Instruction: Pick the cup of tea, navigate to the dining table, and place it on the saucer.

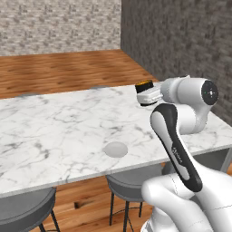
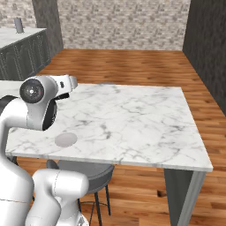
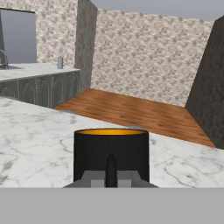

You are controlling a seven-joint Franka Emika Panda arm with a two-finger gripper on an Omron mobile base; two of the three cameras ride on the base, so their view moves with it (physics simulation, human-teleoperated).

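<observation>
My gripper point(image 1: 144, 98) is shut on the cup of tea point(image 1: 144, 84), a small black mug with orange-brown liquid at its rim, and holds it upright above the dining table point(image 1: 54, 127). In the hand view the cup of tea point(image 3: 111, 153) stands close in front, with its dark handle toward me, over the white marble dining table point(image 3: 26, 153). The saucer point(image 1: 115, 149), a small pale grey disc, lies near the table's front edge, nearer to me than the cup and to its left. From the right base view the saucer point(image 2: 66, 139) sits below my hand on the dining table point(image 2: 141, 119).
Grey stools point(image 1: 131, 183) point(image 1: 22, 210) are tucked under the table's near edge, one also seen from the right point(image 2: 88, 172). A marble-topped counter on grey cabinets point(image 2: 17, 48) point(image 3: 39, 85) stands at the far left. Wooden floor and dark brick walls lie beyond.
</observation>
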